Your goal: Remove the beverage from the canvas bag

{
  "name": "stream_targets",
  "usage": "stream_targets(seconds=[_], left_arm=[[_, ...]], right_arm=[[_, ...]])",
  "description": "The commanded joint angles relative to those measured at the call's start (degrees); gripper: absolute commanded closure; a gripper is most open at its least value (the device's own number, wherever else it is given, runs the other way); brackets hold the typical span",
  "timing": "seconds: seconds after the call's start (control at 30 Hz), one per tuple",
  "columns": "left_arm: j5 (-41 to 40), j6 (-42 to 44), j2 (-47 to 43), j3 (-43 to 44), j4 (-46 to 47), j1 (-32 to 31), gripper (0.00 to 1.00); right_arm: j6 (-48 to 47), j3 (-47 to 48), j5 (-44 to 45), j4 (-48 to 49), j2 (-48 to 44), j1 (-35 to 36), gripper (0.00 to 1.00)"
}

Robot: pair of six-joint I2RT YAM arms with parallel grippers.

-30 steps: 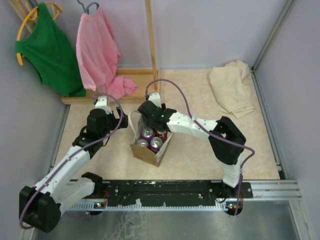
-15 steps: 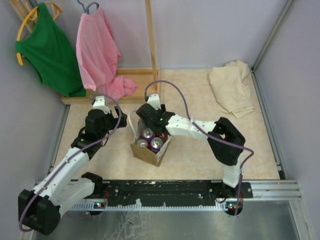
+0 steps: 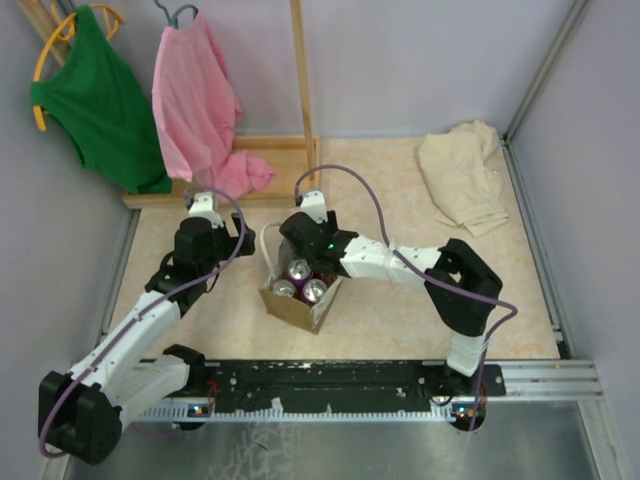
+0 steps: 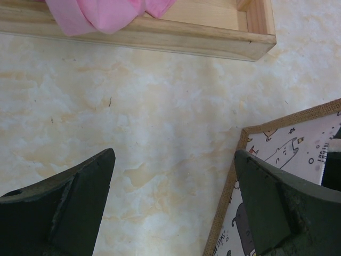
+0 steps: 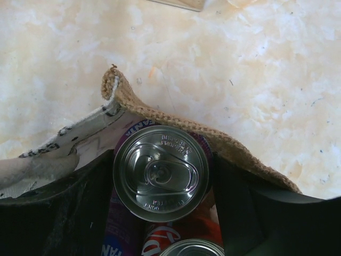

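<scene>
Now that right end effector (image 5: 164, 162) has started to rise out of canvas bag (image 3: 290, 305), grip looks set | jaws part-closed on purple beverage can (image 5: 160, 173), pinned between them, upright, bag walls around | can not yet lifted clear, pull-up begun | left end effector (image 4: 173, 202) wide open, empty, bag corner at its right.

Your pale marbled worktop (image 3: 400, 300) carries the canvas bag (image 3: 292, 308) directly under your right pincer (image 5: 162, 181). A wooden rack base (image 4: 160, 40) sits just beyond your left pincer (image 4: 173, 202). A crumpled beige cloth (image 3: 462, 178) lies well off to the right pincer's right.
</scene>
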Motion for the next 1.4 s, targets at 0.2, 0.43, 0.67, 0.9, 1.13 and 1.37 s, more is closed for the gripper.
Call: stream_targets(seconds=[0.2,0.43,0.67,0.9,1.13,1.37], left_arm=[[-0.4,-0.55,0.78,0.06,1.43,-0.14,0.0],[-0.05,-0.45,1.09,0.13,1.48,-0.19,0.0],[0.08,-0.46,2.06,0.34,1.6,-0.25,0.0],[0.3,-0.44,2.51,0.56,1.74,-0.18,0.0],[0.5,-0.55,2.3,1.17,1.77,-0.25,0.0],[1.23,-0.35,3.36,1.87,1.87,-0.15,0.0]], right_arm=[[-6.62,-6.45,2.93,8.41,-12.6,0.22,1.0],[-10.1,-5.73,2.58,12.11,-14.59,0.21,1.0],[-13.04,-5.23,1.98,15.66,-18.89,0.22,1.0],[-17.8,-6.95,1.58,21.17,-25.16,0.21,1.0],[-21.55,-6.24,2.54,24.72,-28.56,0.09,1.0],[-24.49,-1.08,6.32,22.91,-29.16,-1.17,1.0]])
